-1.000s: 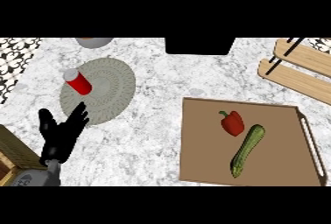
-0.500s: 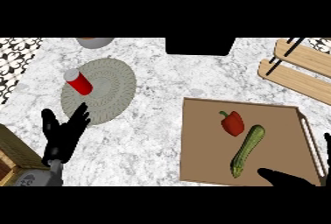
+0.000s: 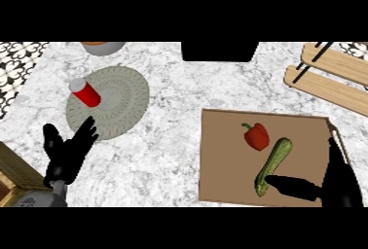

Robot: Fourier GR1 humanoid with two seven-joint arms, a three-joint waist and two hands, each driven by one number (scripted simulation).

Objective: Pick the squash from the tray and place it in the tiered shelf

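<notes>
the squash (image 3: 274, 166) is long and green. i see it lying on the brown tray (image 3: 226, 160), near the middle of it, tilted so its top end points up and a little to the right. a red pepper (image 3: 256, 135) lies just beside it, up and to its left, also on the tray.

my right hand (image 3: 332, 184) is at the bottom right, over the tray's near corner. its thumb reaches left and the tip is right at the lower end of the squash. its fingers point up along the tray's right edge, straight and spread away from the thumb. the hand is not wrapped around the squash.

the tiered shelf (image 3: 329, 74) is made of light wood slats and sits at the top right, well apart from the tray.

my left hand (image 3: 67, 152) rests at the lower left with its fingers straight and pointing up, holding nothing. just above it is a round grey mat (image 3: 119, 104) with a red cup (image 3: 84, 92) on its left side. a wooden box (image 3: 17, 171) shows at the left edge. the counter (image 3: 187, 92) is white and grey marble.
</notes>
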